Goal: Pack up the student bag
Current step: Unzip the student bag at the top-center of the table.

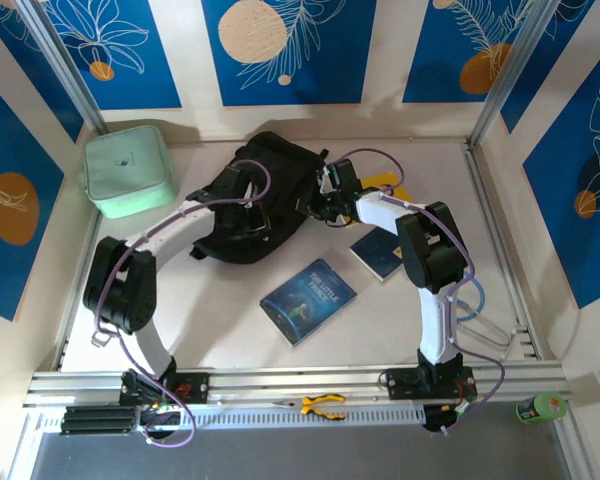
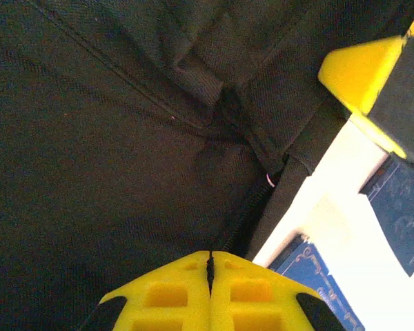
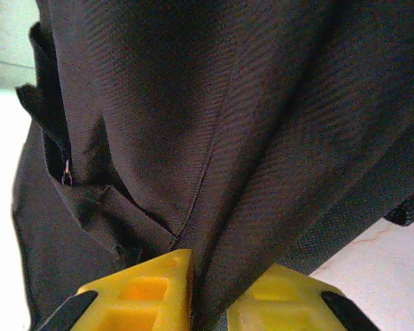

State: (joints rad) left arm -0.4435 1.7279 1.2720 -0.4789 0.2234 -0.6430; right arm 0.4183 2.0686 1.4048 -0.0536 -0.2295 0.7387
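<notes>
**Bag gripped, books not yet packed**

The student bag (image 1: 280, 160) lies slumped at the upper middle of the table (image 1: 230, 320), with both arms reaching onto it. The left tool (image 2: 209, 261) is pressed fully closed at a zipper line; whether anything thin is pinched there I cannot tell. The right tool (image 3: 210, 276) stands narrow, a fold of bag cloth between its fingers. A blue book (image 1: 308, 300) at frame centre and a second book (image 1: 380, 255) to its upper right lie outside the bag. Packing looks barely begun — opening first, loading after.
</notes>
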